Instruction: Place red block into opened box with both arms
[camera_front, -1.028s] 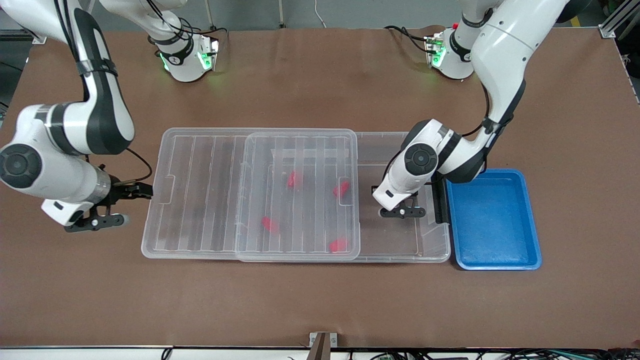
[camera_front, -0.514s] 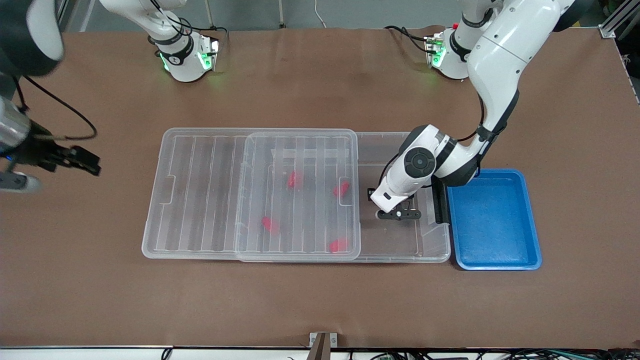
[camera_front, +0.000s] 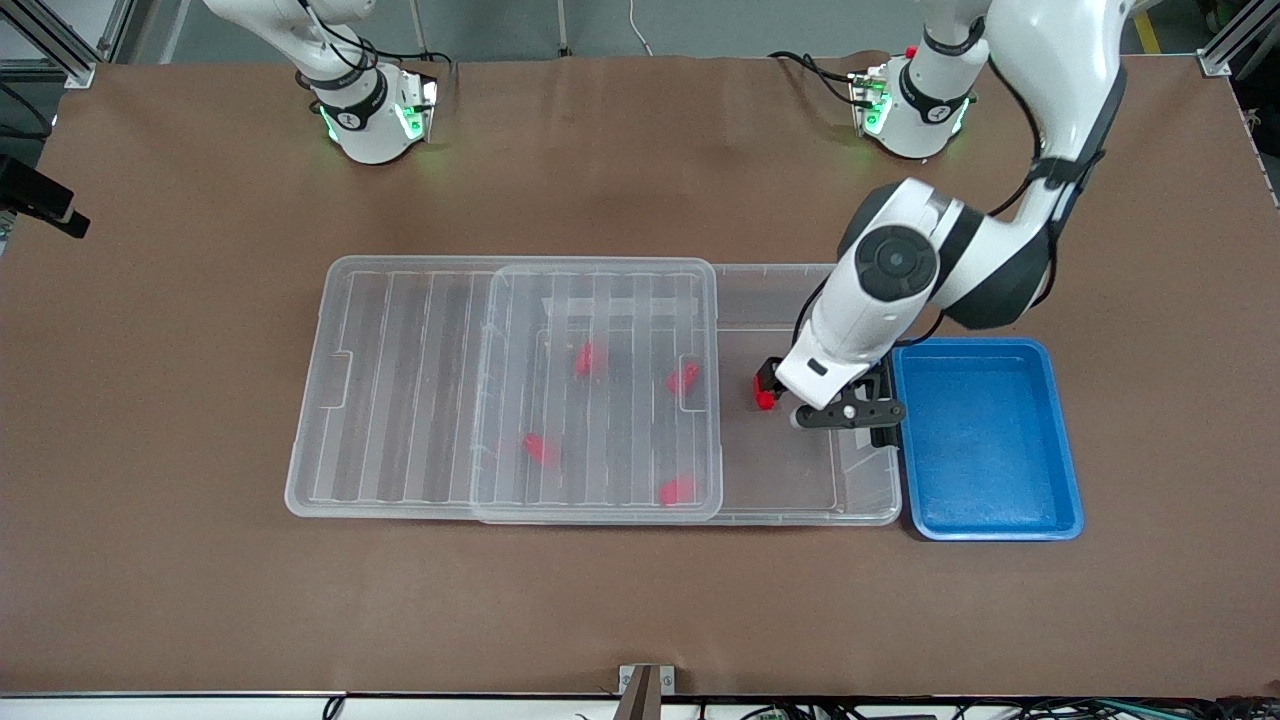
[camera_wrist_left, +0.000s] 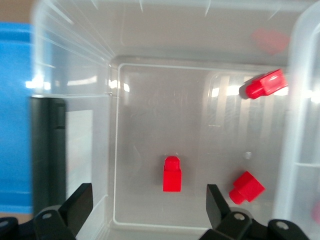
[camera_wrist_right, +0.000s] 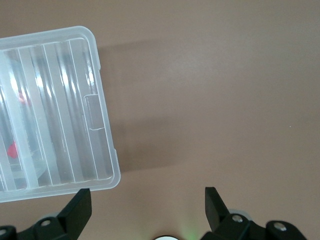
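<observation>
The opened box (camera_front: 800, 516) is a clear bin, with its ribbed lid (camera_front: 400, 390) slid toward the right arm's end. A red block (camera_wrist_left: 172, 175) lies on the box floor, also seen as the red block (camera_front: 765, 398) in the front view. My left gripper (camera_wrist_left: 146, 205) hangs open over it, fingers well apart and touching nothing. That left gripper (camera_front: 848, 413) is over the uncovered end, beside the black handle (camera_wrist_left: 47, 150). My right gripper (camera_wrist_right: 145, 205) is open over bare table past the lid's end (camera_wrist_right: 75, 110), and the right arm waits there.
Several more red blocks (camera_front: 589, 358) show through the lid, and two red blocks (camera_wrist_left: 246, 187) lie close to its edge. A blue tray (camera_front: 985, 440) stands against the box at the left arm's end. Brown table surrounds everything.
The left gripper opened, let the red block go onto the box floor and rose. The right arm pulled away from the lid toward its end of the table.
</observation>
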